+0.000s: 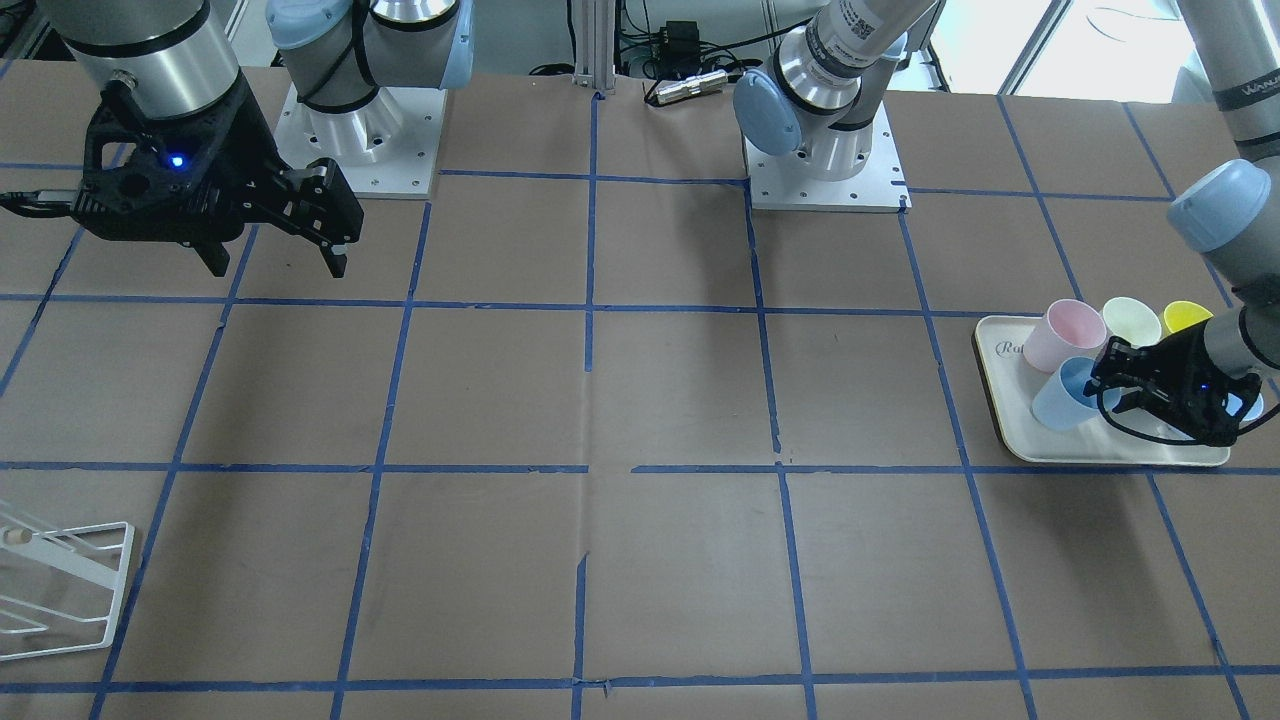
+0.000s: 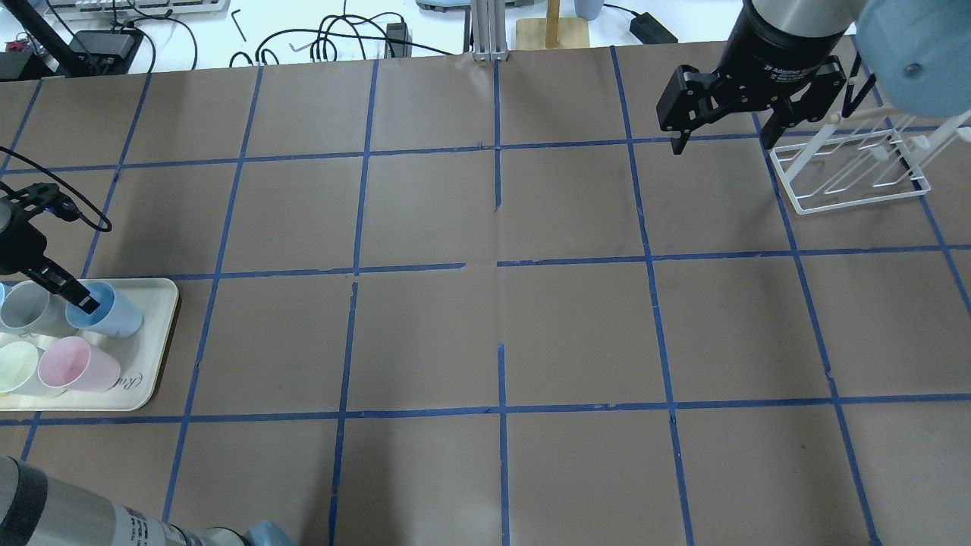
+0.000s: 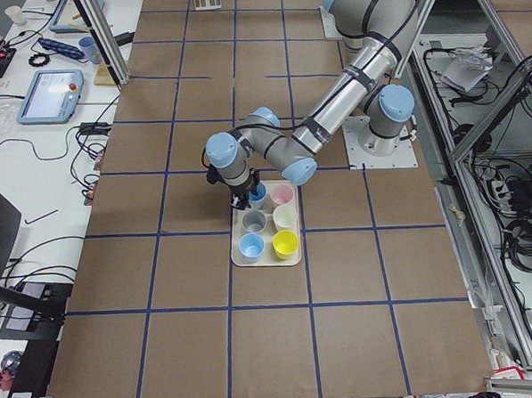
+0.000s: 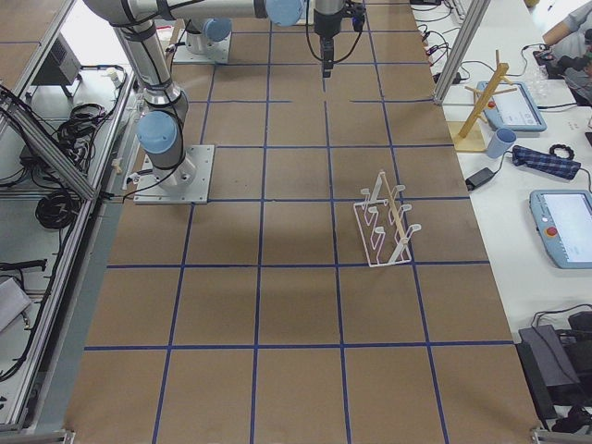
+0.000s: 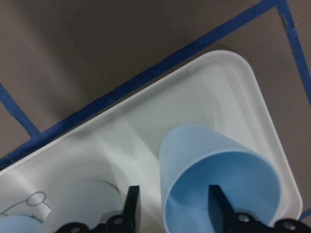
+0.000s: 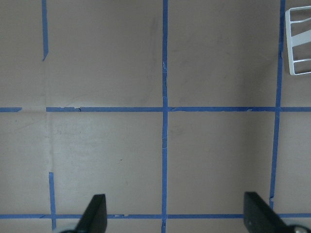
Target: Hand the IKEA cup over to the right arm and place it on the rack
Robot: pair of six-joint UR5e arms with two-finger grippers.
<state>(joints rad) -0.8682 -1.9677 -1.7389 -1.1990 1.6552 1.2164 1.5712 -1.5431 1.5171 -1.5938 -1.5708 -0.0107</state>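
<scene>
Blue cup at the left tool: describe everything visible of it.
The IKEA cup is pale sky-blue matte plastic, handleless, tapering from a wider rim. It stands mouth-up and empty in a corner of the cream tray, beside a grey cup. The left tool, open, straddles its wall: one finger inside, one outside.

table open between tray and rack | grey cup beside IKEA cup

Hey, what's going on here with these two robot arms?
The left gripper is down at the cream tray, its open fingers straddling the wall of the IKEA cup, one inside, one outside, not yet closed. The right gripper hangs open above the table near the rack, holding nothing. No cup is on the rack.
</scene>
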